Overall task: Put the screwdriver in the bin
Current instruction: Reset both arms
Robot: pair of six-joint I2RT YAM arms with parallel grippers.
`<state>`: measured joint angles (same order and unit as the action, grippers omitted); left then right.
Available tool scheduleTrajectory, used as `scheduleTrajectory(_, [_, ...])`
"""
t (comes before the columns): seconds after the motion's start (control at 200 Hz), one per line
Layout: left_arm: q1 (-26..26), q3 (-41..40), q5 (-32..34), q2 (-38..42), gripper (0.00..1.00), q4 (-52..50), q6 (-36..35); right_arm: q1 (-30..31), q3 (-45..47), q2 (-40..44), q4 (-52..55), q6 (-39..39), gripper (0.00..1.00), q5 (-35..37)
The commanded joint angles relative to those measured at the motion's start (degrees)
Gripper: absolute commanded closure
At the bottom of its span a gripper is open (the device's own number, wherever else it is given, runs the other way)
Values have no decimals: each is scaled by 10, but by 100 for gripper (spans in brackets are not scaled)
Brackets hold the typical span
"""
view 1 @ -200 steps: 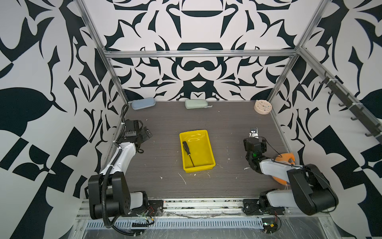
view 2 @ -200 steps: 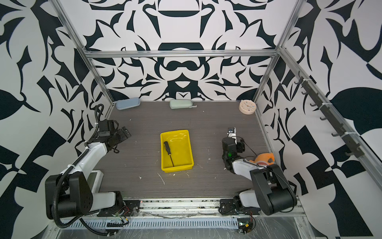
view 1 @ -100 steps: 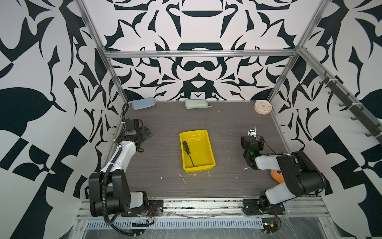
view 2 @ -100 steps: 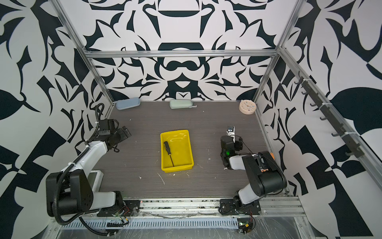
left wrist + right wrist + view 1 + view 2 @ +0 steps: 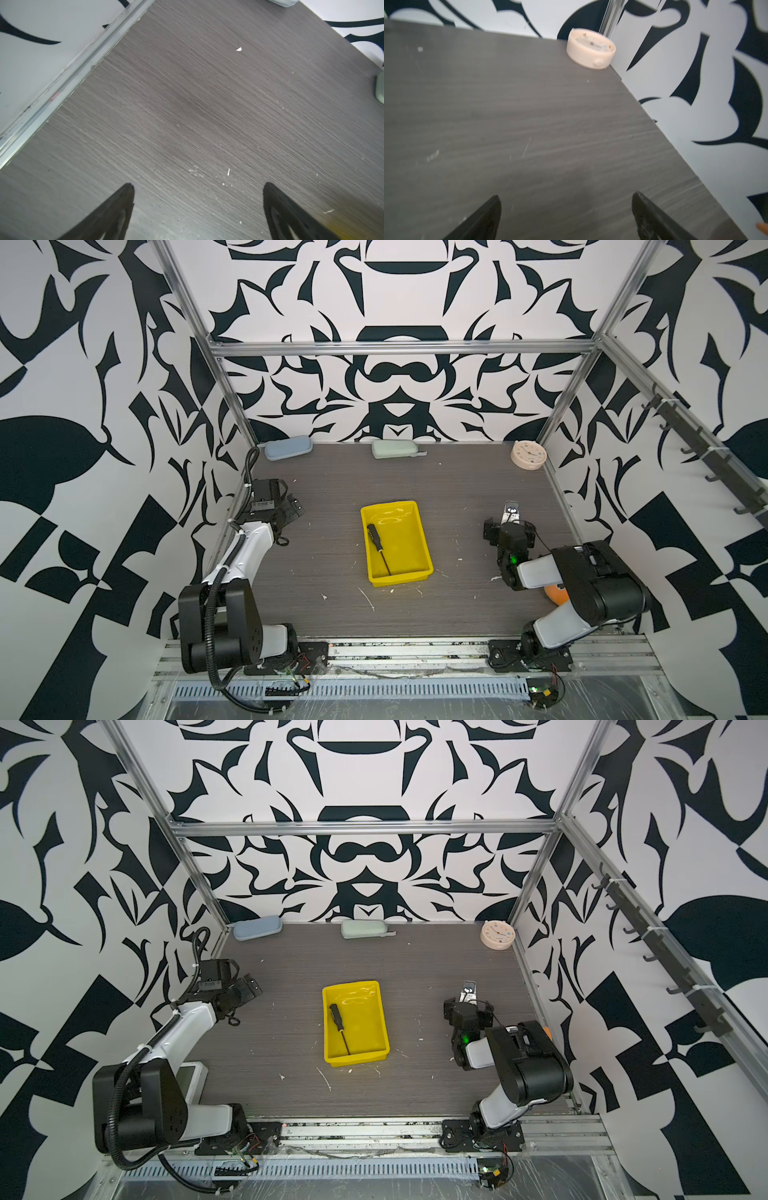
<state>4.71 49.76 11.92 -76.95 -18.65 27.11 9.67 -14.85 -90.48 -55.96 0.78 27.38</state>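
You see black-handled screwdriver (image 5: 377, 544) lying flat inside yellow bin (image 5: 411, 540), along its left wall, handle toward back; bin mid-table.

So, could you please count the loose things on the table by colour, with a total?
Yellow: 1, the bin
Black: 1, the screwdriver lying in the bin
Pale blue: 1, a case
Pale green: 1, a case
Cream: 1, a small round clock
Orange: 1, a thing half hidden behind the right arm
Total: 6

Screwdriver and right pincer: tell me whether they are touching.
Apart. In both top views the screwdriver lies inside the bin, while the right pincer sits well off to its side, bare table between them.
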Motion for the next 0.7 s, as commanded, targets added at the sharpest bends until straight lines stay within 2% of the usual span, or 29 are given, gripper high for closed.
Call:
scheduleTrajectory(0.0, [1, 30, 6, 22, 1, -15, 15, 2, -32, -1, -40, -13, 0, -21])
scheduleTrajectory(0.035, [1, 35, -5, 17, 1, -4, 9, 1, -42, 3, -10, -13, 0, -35])
scheduleTrajectory(0.22, [1, 41, -68, -43, 1, 60, -57, 0, -38, 7, -10, -15, 0, -38])
scheduleTrajectory(0.28, [1, 37, -42, -71, 1, 73, -70, 0, -40, 5, -13, -15, 0, -42])
scheduleTrajectory(0.37, [1, 42, 48, -116, 1, 67, -61, 0, -39, 5, -12, -16, 0, -40])
scheduleTrajectory(0.445, [1, 43, 89, -149, 1, 70, -54, 0, -40, 5, -13, -15, 0, -41])
scheduleTrajectory(0.57, [1, 34, 100, -181, 1, 92, -51, 0, -40, 5, -13, -16, 0, -41])
scheduleTrajectory(0.695, [1, -14, 93, -177, 1, 170, -75, 1, -40, 5, -12, -16, 0, -41])
